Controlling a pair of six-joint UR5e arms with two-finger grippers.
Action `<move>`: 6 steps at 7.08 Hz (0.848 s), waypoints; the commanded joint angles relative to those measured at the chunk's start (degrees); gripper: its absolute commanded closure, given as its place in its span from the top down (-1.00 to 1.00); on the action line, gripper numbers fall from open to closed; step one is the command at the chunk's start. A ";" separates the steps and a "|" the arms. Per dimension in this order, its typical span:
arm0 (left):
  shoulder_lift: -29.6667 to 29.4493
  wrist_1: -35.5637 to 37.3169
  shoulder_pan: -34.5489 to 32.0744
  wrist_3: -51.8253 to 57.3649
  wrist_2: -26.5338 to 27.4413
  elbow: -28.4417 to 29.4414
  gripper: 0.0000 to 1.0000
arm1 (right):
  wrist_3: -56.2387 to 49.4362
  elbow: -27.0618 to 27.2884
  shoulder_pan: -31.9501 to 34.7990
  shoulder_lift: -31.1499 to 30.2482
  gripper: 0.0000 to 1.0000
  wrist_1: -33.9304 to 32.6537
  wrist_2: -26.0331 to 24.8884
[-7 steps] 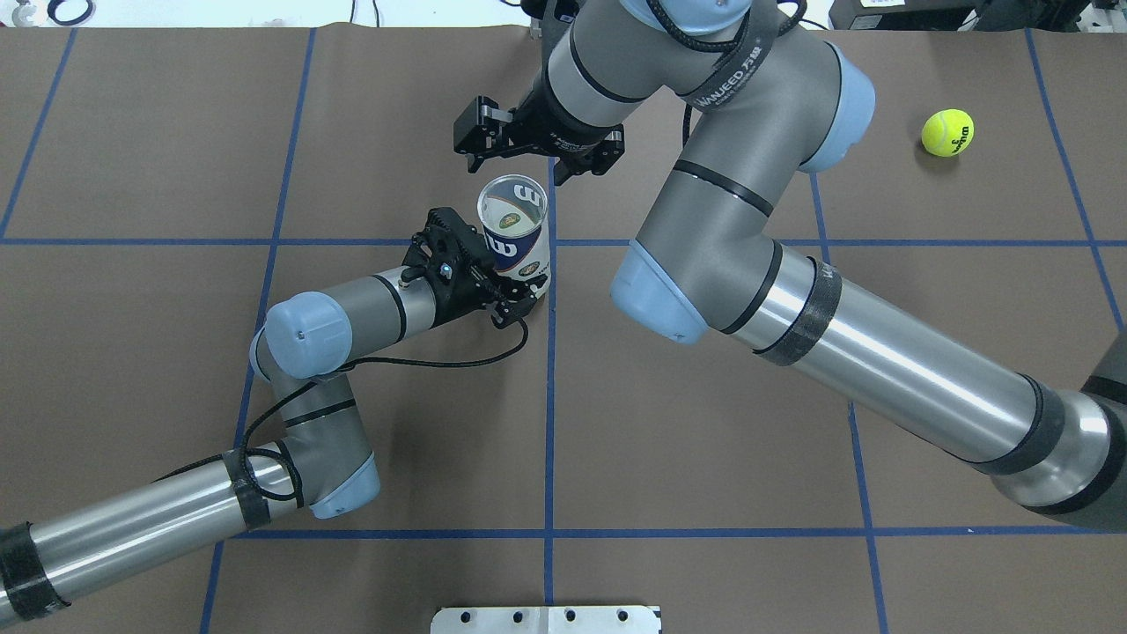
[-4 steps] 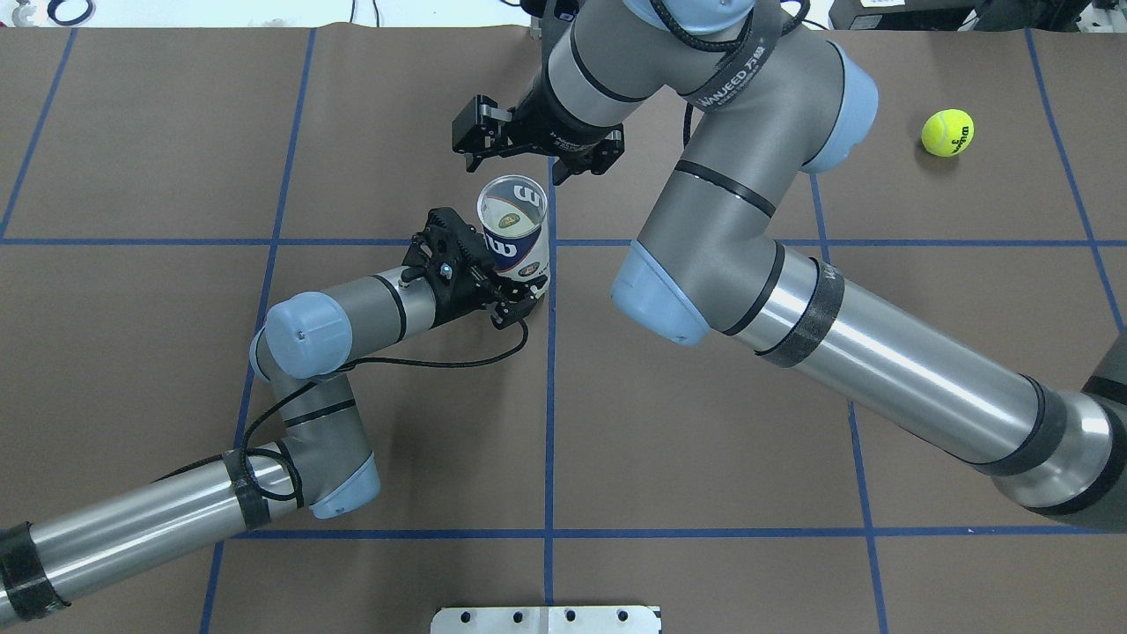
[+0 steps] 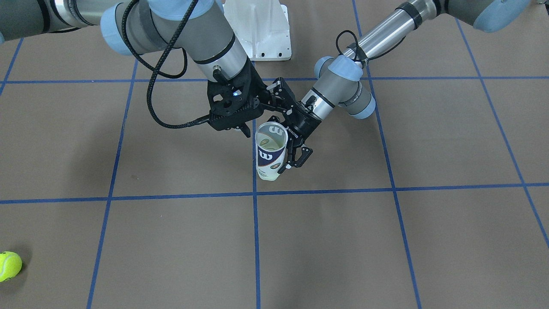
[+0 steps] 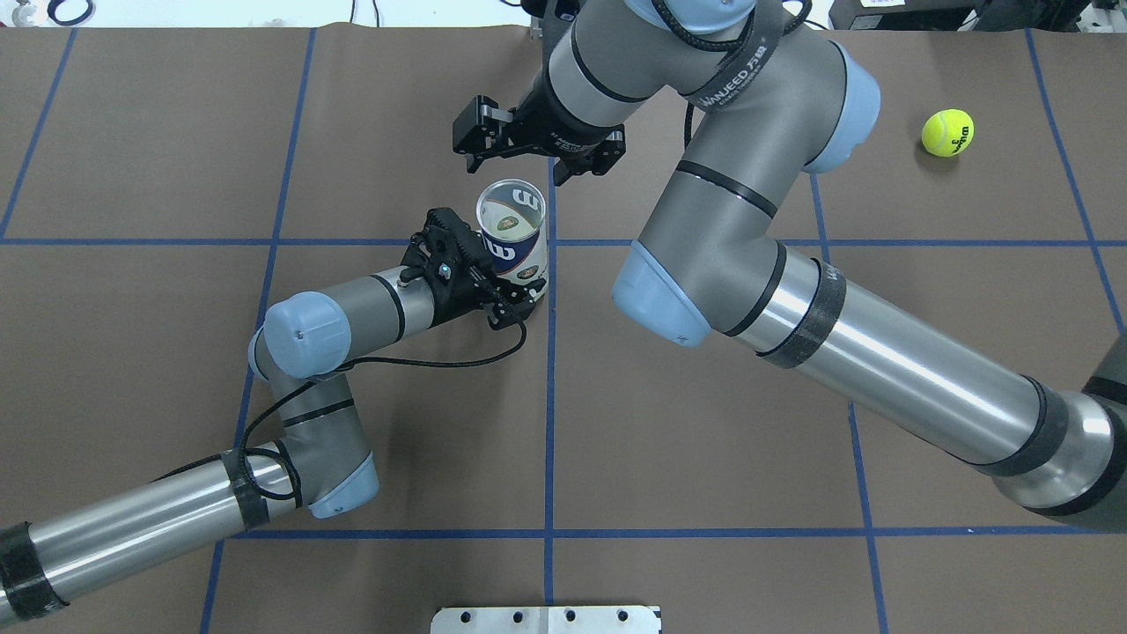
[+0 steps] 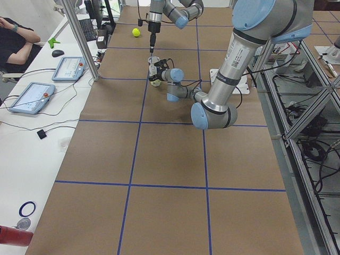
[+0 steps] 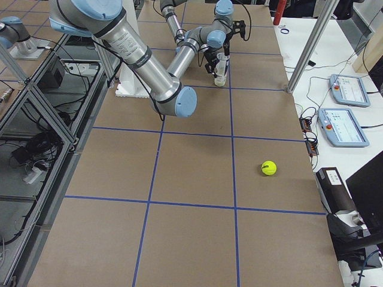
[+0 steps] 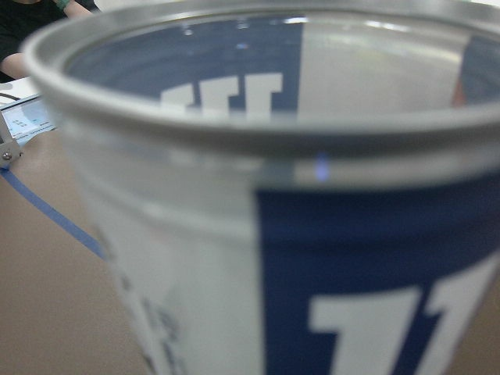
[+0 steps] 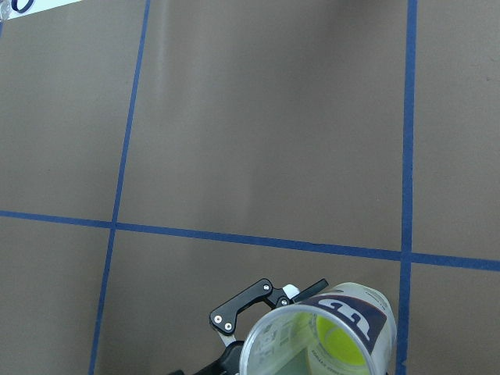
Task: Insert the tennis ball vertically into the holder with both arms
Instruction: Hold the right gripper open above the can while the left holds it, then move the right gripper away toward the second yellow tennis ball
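Holder [image 4: 512,224]: upright at frame centre, being released low on its body by left gripper [image 4: 515,298]
Right gripper [image 4: 521,165]: fingers spread, empty, just above holder in frame
Tennis ball [image 8: 341,344]: apparently inside holder
Second ball [image 4: 947,132]: loose, upper right

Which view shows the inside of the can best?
The right wrist view: it looks down the can onto a yellow-green ball. Overhead and front views show the mouth, contents unclear; left wrist only the blurred rim; side views, a tiny can.
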 commanded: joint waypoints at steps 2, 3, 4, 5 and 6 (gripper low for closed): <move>0.04 -0.02 0.02 0.14 0.00 0.01 0.91 | -1.22 4.89 1.91 -1.41 0.97 -8.58 0.59; 0.04 -0.02 -0.06 0.05 0.00 0.01 0.92 | -4.71 6.41 4.63 -2.82 0.97 -13.43 0.77; 0.04 -0.02 -0.06 0.05 0.00 0.01 0.97 | -12.66 5.99 7.18 -6.66 0.97 -15.48 -0.01; 0.04 -0.02 -0.06 0.05 0.00 0.01 0.97 | -22.05 4.68 11.90 -10.96 0.97 -16.02 0.24; 0.12 -0.02 0.02 -0.04 0.00 0.01 0.97 | -30.85 1.80 16.74 -12.40 0.97 -17.94 0.59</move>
